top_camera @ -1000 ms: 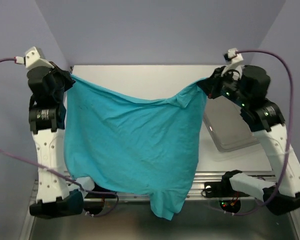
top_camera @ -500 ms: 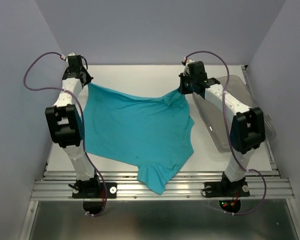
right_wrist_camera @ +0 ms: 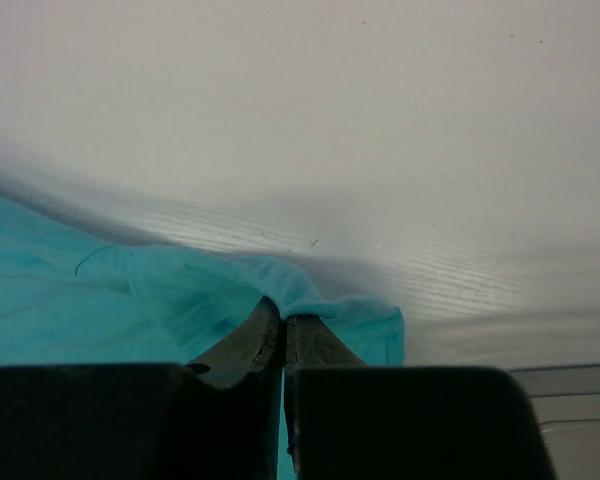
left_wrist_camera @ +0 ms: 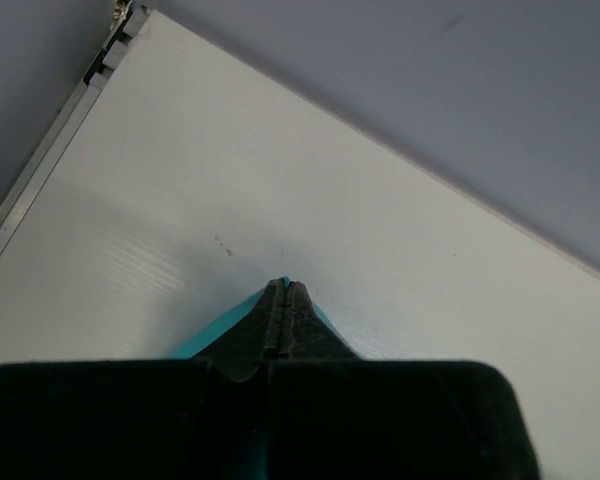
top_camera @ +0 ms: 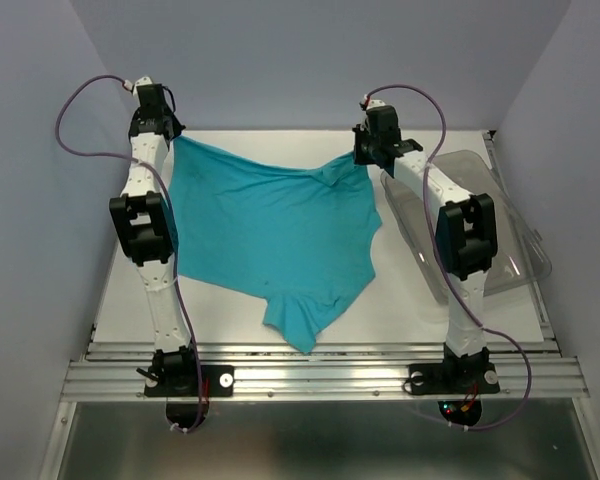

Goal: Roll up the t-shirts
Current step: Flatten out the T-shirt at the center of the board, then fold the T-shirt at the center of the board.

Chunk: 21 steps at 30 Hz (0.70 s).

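left gripper (left_wrist_camera: 284, 292) pinched shut on one far corner of a teal t-shirt (top_camera: 270, 225); right gripper (right_wrist_camera: 283, 318) pinched shut on the other far corner, cloth bunched around its tips. the shirt spreads between both outstretched arms over a white table (top_camera: 410, 310), its near end by the front edge. a clear plastic bin (top_camera: 505, 235) sits to the shirt's right, under the right arm.

Left arm (top_camera: 145, 215), right arm (top_camera: 450, 215) at long forward reach; left end effector (top_camera: 171, 140), right end effector (top_camera: 363, 159) clamped.
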### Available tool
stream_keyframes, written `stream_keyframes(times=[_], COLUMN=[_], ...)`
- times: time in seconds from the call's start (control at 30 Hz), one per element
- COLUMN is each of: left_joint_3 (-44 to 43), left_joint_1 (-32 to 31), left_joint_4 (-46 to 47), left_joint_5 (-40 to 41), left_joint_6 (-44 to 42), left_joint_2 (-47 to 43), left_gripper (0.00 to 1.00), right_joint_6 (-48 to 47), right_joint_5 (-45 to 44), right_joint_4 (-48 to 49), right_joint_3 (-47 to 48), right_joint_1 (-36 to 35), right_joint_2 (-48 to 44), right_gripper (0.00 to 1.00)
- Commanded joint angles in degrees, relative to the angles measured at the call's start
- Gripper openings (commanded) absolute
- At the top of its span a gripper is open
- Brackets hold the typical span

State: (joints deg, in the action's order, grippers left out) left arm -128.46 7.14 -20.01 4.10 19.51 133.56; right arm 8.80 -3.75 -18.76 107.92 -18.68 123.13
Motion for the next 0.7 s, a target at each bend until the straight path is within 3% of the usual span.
stream_keyframes(times=[0.0,0.27,0.67], left_joint_3=[-6.18,-5.83,-2.85], left_joint_1=[1.13,1.3,1.65], left_joint_4=[-0.82,0.23,-0.2], left_joint_5=[-1.2,-1.9,-1.11], left_joint_6=[-1.14,-1.93,-2.98], left_joint_2=[2.67,3.29,1.09], left_gripper=[0.0,0.0,0.0], right_joint_6=[0.25,3.24,14.14], right_joint_5=[-1.18,1.28,7.44], right_joint_4=[3.73,3.21,-1.71], right_joint_3=[4.93,1.43,-11.05], right_joint_1=[0.75,0.75,0.75], right_joint_2=[1.41,-0.61,-12.11], right_gripper=[0.01,0.01,0.01])
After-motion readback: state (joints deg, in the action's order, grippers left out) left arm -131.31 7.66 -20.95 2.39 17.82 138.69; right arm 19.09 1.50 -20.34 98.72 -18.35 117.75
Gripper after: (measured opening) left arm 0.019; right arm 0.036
